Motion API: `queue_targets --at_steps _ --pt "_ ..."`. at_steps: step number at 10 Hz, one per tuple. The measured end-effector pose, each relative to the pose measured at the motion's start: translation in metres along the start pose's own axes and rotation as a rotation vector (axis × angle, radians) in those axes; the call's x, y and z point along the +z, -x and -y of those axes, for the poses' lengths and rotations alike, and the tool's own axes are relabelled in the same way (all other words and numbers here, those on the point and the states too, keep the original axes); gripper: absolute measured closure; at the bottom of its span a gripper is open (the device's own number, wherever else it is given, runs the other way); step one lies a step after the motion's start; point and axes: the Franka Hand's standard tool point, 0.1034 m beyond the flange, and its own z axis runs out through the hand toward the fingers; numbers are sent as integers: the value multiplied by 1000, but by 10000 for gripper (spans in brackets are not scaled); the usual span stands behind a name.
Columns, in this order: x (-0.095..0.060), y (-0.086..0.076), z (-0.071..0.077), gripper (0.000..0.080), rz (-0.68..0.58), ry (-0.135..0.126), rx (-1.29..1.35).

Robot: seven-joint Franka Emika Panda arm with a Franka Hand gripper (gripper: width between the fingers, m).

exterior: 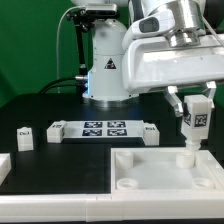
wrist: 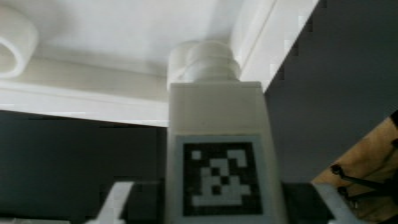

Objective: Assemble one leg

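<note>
Tool [exterior: 194, 108] clamped on the leg [exterior: 195, 122], holding it upright above the white panel [exterior: 150, 172].
The leg's lower end is over the panel's far corner at the exterior view's right. Whether it is seated in a socket cannot be told. The wrist view shows the leg's tagged face and its round tip over the panel. Spare legs [exterior: 25, 135] flank the marker board [exterior: 103, 128] on the dark counter [exterior: 60, 165].

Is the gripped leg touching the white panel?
Cannot tell. Both views show the tip of the leg overlapping the panel corner; neither shows contact or a gap.
</note>
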Motion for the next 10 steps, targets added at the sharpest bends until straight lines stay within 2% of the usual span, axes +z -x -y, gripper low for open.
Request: queue_targets --at_steps 5,10 --pt "25 -25 -3 508 -28 -9 16" --pt "26 -26 -4 508 -30 -8 9"
